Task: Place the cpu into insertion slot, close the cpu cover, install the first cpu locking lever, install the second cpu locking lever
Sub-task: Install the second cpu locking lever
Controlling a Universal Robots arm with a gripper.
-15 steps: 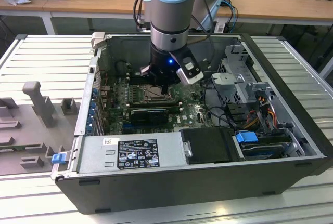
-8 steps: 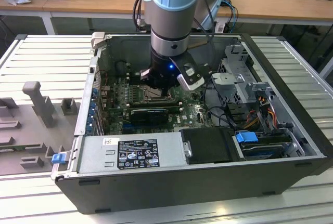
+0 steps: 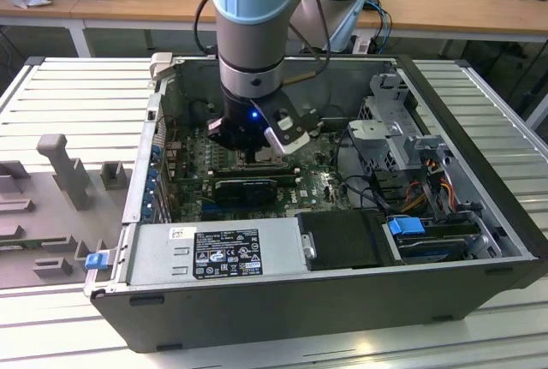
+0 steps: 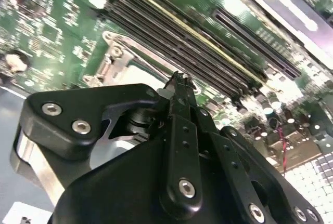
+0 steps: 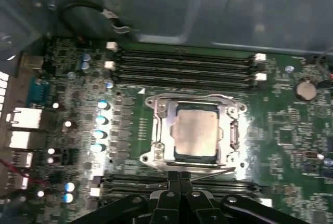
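The cpu [image 5: 195,134] sits in the insertion slot [image 5: 162,157] just beyond the tool's [image 5: 179,178] tip, the cpu cover [image 5: 227,130] down around it. Tool fingers [image 5: 171,182] pressed together, holding nothing. Judged step: locking levers; calls for a fine hook-and-press beside the socket.

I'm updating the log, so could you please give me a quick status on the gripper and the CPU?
Black gripper shut, empty, beside the socket. Pale silver square cpu seated in insertion slot, silvery metal frame cover closed over it. Nothing in the way.

Open computer case [image 3: 479,241] on slatted table [image 3: 77,86]; arm [image 3: 253,26] reaching down over green board [image 3: 312,185]; power supply [image 3: 214,253] in front.
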